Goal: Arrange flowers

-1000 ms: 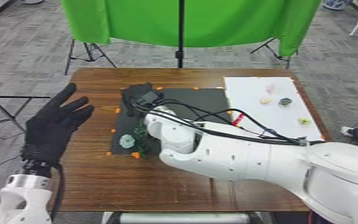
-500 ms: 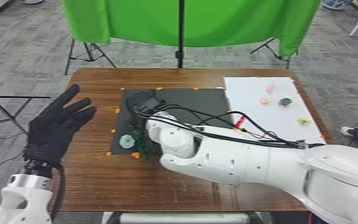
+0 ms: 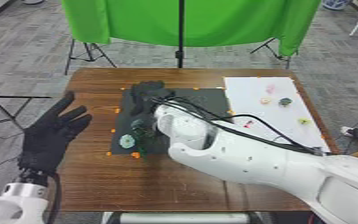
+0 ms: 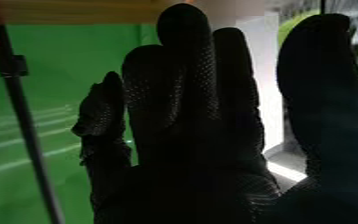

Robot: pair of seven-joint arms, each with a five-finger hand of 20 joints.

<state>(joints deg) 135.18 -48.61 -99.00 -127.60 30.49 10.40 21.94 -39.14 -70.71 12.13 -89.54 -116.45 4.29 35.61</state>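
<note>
Your right hand (image 3: pixel 149 95) is over the dark mat (image 3: pixel 189 97), close to its far left corner, with its fingers straight and the thumb well apart; you have nothing visible in its grip. Your left hand (image 3: pixel 47 142) waits over the tabletop's (image 3: pixel 113 185) left edge, fingers spread.

The pale flower (image 3: pixel 127 141) lies by the mat's near left corner, with the leaves (image 3: pixel 141 132) just beside it. On the white sheet (image 3: pixel 246 87), the pink flower (image 3: pixel 270 89) is toward the far edge, the cream one (image 3: pixel 265 101) and the dark green one (image 3: pixel 285 101) side by side nearer you, and the yellow one (image 3: pixel 304 121) by the right edge.

The step looks to be building the arrangement on the mat. Lift the hand clear before you swing toward the sheet, or the wrist and cables (image 3: pixel 264 119) could drag the leaves. Come down from above, pinch one bloom lightly at its base, since it will likely crush, and lower it fully before you let go.

Use the head view for the layout across mat and sheet. The right wrist view gives you the gap between thumb and fingers, against a bright white background; whether the fingertips touch the mat, you cannot tell.
</note>
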